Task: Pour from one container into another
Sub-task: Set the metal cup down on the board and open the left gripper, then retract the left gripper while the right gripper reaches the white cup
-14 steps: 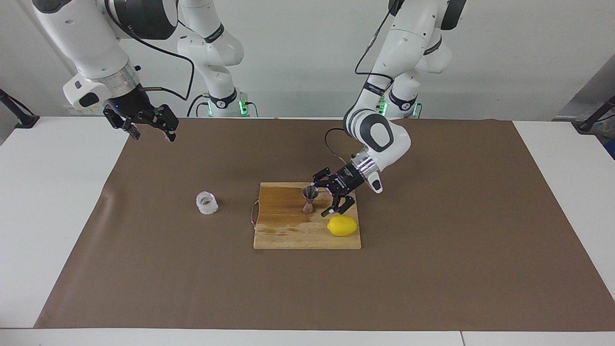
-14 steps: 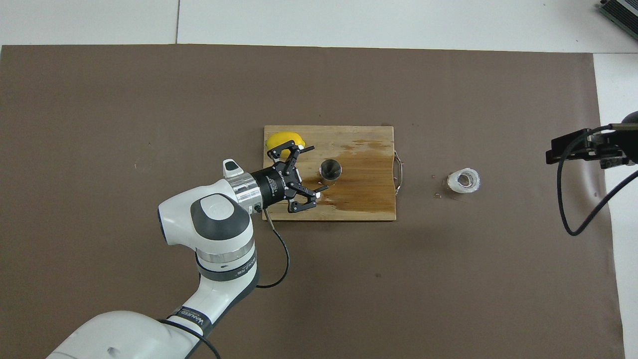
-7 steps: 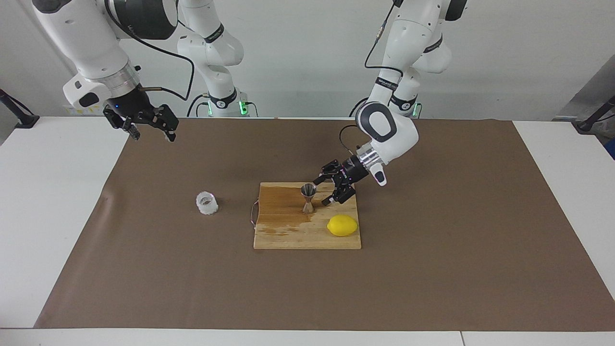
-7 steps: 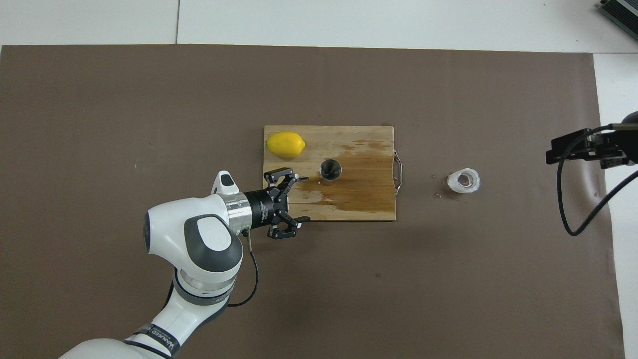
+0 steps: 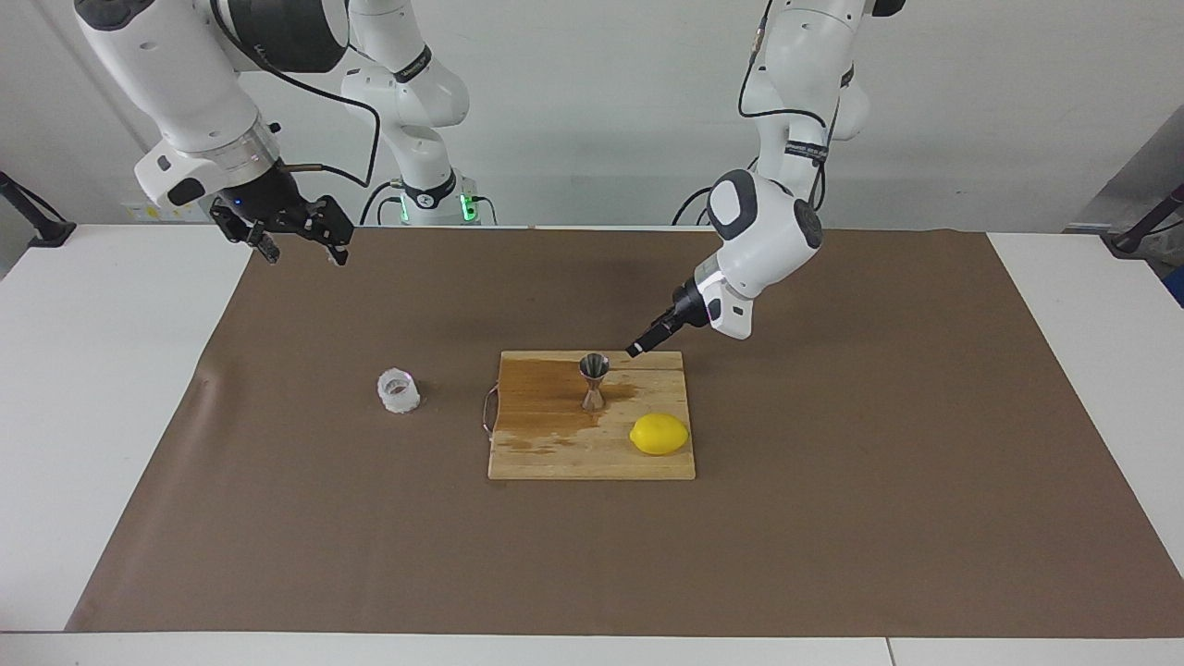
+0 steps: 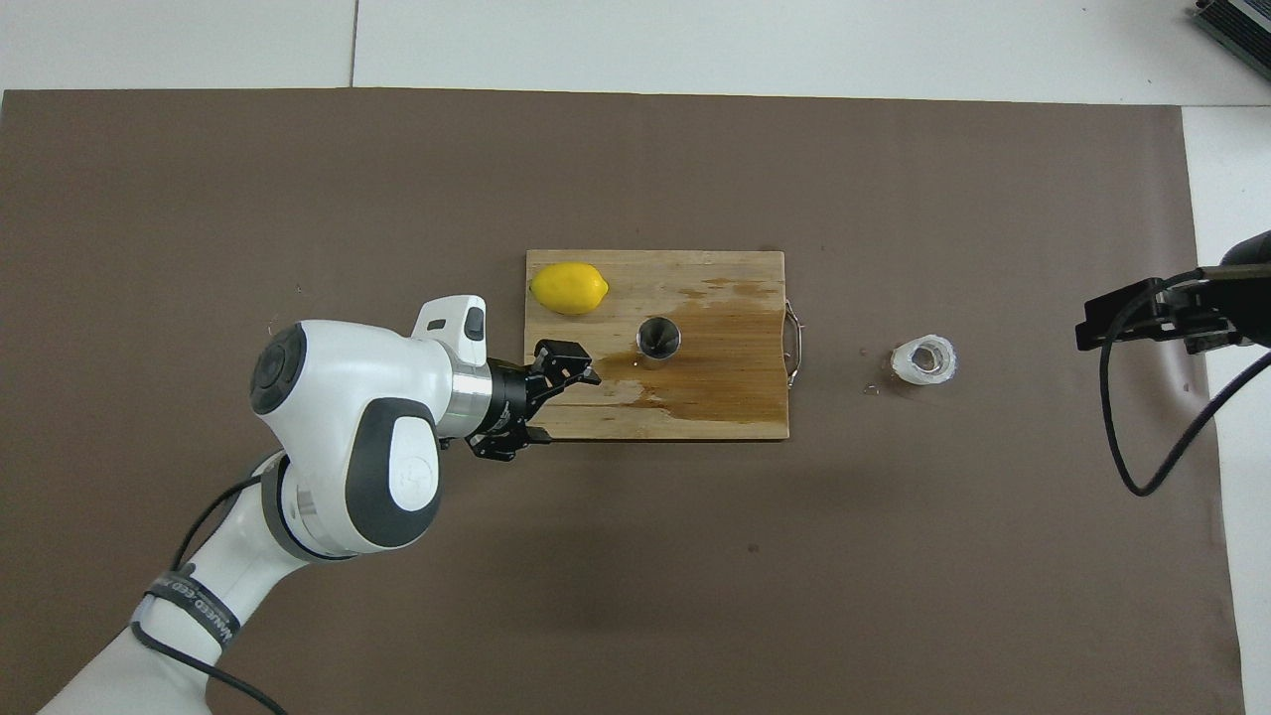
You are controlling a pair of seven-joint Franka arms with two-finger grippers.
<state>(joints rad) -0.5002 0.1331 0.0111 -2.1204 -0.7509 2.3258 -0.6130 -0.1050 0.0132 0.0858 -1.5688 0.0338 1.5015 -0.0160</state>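
Facing view: the small shiny steel hourglass jigger (image 5: 593, 380) stands upright on the wooden cutting board (image 5: 555, 453), which looks wet and dark around it. A yellow lemon (image 5: 659, 434) sits on the same board, near the jigger and toward the left arm's end. The squat clear crinkled plastic cup (image 5: 398, 389) is off the board on the brown paper mat (image 5: 832, 462) covering the desk, toward the right arm's end. The left gripper (image 5: 638, 349) hangs over the board's edge nearest the robots, released, holding nothing. The right gripper (image 5: 301, 242) is up over the right arm's end of the mat, also released and empty.

Overhead view: the 2 containers stand well apart, jigger (image 6: 657, 338) on board, cup (image 6: 923, 359) upright on the mat. Left gripper (image 6: 556, 382) clear of the jigger.
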